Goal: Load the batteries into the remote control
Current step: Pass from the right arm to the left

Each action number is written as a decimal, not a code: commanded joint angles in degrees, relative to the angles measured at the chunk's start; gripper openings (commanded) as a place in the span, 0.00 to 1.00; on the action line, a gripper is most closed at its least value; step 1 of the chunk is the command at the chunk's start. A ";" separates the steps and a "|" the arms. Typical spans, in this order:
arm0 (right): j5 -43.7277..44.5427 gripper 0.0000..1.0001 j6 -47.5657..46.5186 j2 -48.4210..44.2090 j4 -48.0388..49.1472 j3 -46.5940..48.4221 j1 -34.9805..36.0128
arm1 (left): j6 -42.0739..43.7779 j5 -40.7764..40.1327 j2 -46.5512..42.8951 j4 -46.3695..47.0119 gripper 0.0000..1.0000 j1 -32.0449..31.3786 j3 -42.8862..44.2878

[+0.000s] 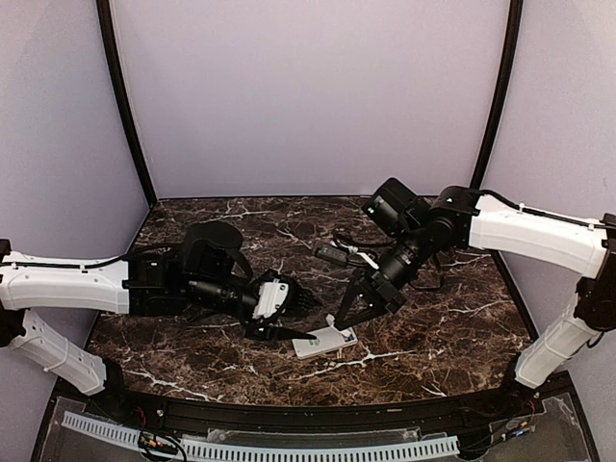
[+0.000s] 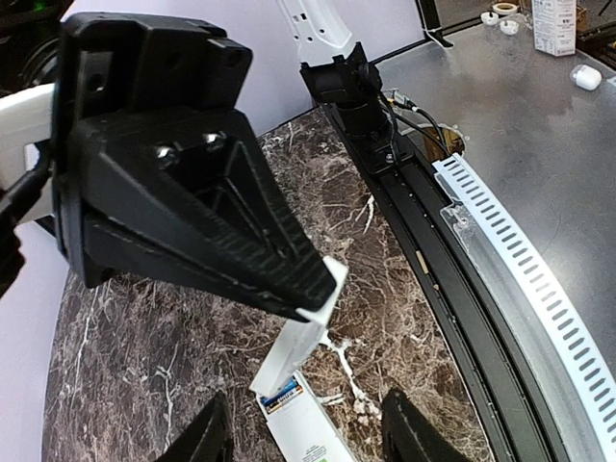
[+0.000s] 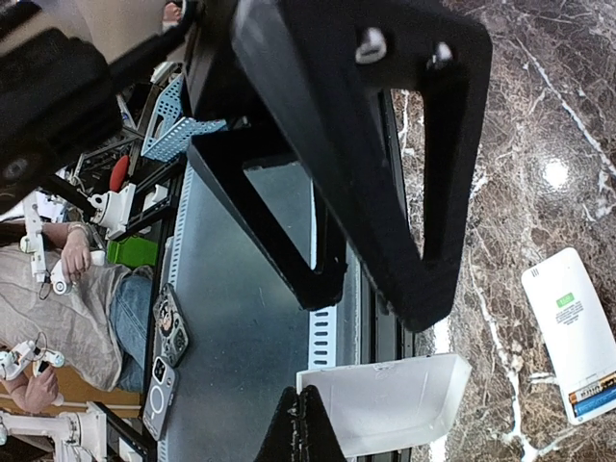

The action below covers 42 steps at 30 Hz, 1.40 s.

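White shells cover the left arm (image 1: 63,287) and right arm (image 1: 529,231), with black joints and wrists. The left gripper (image 1: 310,320) and right gripper (image 1: 354,318) are matte black; their fingers (image 2: 221,231) are ribbed, hollow triangles with silver screws (image 3: 371,43) at the base. Thin black cables (image 1: 539,210) run along both arms.

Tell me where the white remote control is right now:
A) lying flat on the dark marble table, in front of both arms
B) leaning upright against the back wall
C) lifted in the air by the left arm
A: in the top view the remote control lies flat on the table, close to the tips of both arms.
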 commanded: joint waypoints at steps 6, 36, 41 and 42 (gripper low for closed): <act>-1.89 0.00 -1.20 1.07 -0.56 3.72 0.27 | -0.56 -0.18 3.21 3.57 0.32 -1.34 1.08; 0.09 0.00 -0.87 1.36 -0.92 3.61 0.45 | -4.45 -0.87 4.86 6.58 0.00 -1.69 2.55; 6.63 0.27 1.83 -2.66 4.36 4.41 -0.98 | -11.14 -1.72 4.02 11.21 0.00 -1.67 0.78; 7.68 0.30 2.63 -3.51 6.58 4.14 -1.64 | -12.15 -1.97 3.86 11.92 0.00 -1.67 0.48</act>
